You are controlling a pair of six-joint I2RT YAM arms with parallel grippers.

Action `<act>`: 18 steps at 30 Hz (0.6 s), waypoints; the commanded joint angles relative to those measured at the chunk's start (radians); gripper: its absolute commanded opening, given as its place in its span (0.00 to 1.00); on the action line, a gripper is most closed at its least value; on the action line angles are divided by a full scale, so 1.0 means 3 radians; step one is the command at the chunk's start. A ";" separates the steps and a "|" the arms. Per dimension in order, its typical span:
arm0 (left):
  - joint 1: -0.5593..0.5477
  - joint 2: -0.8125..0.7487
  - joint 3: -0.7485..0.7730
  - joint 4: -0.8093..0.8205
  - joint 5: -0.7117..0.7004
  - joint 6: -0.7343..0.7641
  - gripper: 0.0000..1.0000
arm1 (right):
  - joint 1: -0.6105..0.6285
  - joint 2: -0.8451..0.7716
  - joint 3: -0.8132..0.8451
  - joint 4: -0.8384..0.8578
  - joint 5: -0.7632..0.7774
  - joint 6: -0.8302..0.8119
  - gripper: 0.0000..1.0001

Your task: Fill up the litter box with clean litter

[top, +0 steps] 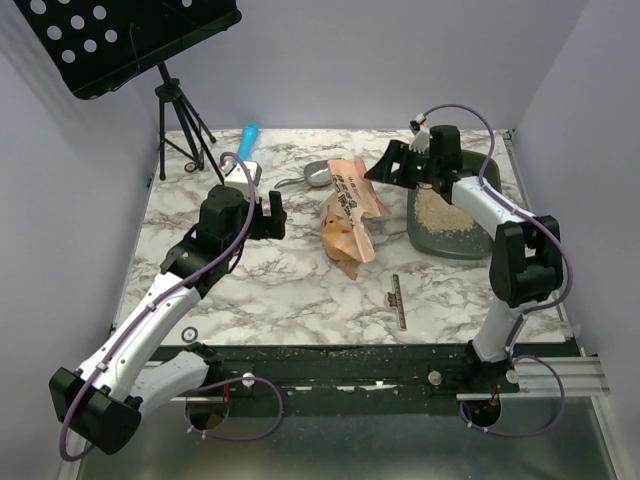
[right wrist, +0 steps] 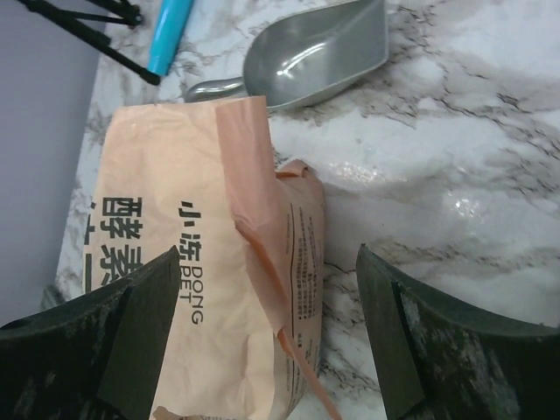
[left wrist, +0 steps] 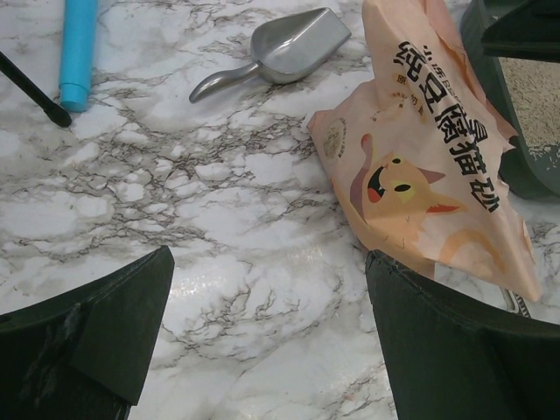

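- Standing at the far left corner, a tripod (top: 185, 140) has a blue tube (top: 247, 140) lying just right of it on the marble table (top: 270, 290).
- Left gripper (top: 272, 215) hangs over the table's left-middle with its jaws spread wide and nothing between them. The left wrist view shows only bare marble in the gap, and neither finger (left wrist: 105, 341) touches anything.
- Scoop (top: 318, 175) lies far-centre, bowl toward the bag and handle pointing left.
- Bag (top: 352, 205) sits crumpled at the centre with its far end raised, its long axis running far to near and its right edge just beside the box.
- Right gripper (top: 385, 165) hovers over the bag's far end, released, with its jaws far apart. In the right wrist view the bag's folded edge lies between the fingers (right wrist: 420, 350). Whether the other finger rests on the bag I cannot tell.
- Litter box (top: 470, 250) sits on the far right of the table, partly under the right arm. Its long axis runs near to far, leaning slightly, with one short end toward the arms.
- Litter (top: 440, 212) lies inside the box as a pale layer in the left half, and the rest is hidden by the arm.
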 commanded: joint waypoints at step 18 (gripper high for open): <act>-0.0016 -0.0125 0.0011 0.0087 0.0169 0.0050 0.99 | -0.0048 0.0470 -0.0247 0.1068 -0.1622 0.0203 0.76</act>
